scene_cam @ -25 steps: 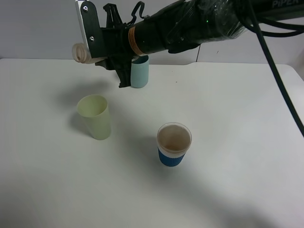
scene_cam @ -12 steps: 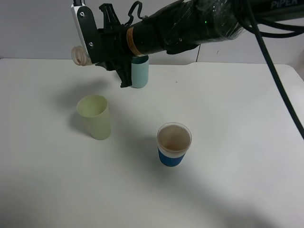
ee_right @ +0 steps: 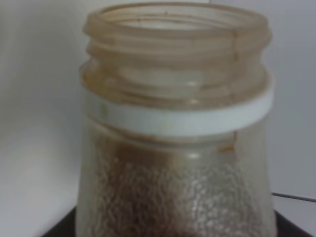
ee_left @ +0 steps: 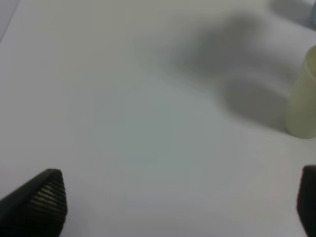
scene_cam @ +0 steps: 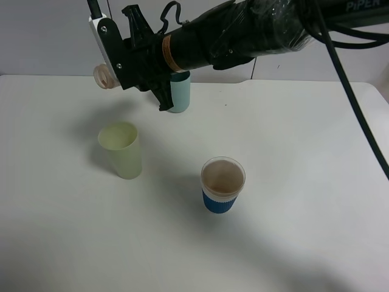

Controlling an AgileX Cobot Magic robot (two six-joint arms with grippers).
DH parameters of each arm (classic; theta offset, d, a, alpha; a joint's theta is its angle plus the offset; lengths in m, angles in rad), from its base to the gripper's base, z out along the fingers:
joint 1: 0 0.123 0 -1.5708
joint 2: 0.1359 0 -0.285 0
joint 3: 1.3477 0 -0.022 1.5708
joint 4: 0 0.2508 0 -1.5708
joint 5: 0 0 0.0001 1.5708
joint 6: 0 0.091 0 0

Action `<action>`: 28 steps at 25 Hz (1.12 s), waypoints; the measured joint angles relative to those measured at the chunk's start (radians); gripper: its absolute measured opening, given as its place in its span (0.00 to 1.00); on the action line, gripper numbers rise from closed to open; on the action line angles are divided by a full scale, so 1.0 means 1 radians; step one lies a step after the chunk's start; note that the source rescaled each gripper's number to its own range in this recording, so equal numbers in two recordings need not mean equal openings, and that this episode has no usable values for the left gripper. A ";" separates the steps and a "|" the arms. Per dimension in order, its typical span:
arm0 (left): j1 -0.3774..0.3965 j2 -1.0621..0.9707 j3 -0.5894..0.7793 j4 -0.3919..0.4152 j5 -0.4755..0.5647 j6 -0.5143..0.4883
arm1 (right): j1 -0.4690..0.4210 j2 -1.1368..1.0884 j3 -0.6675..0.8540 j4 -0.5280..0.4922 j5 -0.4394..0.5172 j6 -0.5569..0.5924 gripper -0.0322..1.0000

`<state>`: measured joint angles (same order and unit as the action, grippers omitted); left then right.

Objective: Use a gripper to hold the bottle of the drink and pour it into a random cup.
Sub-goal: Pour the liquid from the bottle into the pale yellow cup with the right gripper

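High over the table (scene_cam: 304, 213) near cup (scene_cam: 121, 149) | right arm (scene_cam: 231, 36) level, fingers (scene_cam: 112, 45) pinching tipped bottle (scene_cam: 103, 76) | left fingers (ee_left: 44, 197) spread

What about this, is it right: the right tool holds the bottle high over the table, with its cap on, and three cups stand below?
No: the bottle has no cap; the right wrist view shows its top open. Otherwise, the right tool holds it high over the table, with the yellow-green cup, teal cup and blue-sleeved cup standing below.
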<state>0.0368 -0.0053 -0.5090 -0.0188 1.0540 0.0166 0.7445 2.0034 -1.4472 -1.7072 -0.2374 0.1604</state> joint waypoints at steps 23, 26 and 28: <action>0.000 0.000 0.000 0.000 0.000 0.000 | -0.013 0.001 0.000 -0.026 -0.033 -0.084 0.06; 0.000 0.000 0.000 0.000 0.000 0.000 | -0.022 0.001 0.000 -0.028 -0.040 -0.087 0.06; 0.000 0.000 0.000 0.000 0.000 0.000 | -0.027 0.001 0.000 -0.030 -0.049 -0.089 0.06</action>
<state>0.0368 -0.0053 -0.5090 -0.0188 1.0540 0.0166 0.7177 2.0040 -1.4472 -1.7370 -0.2865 0.0713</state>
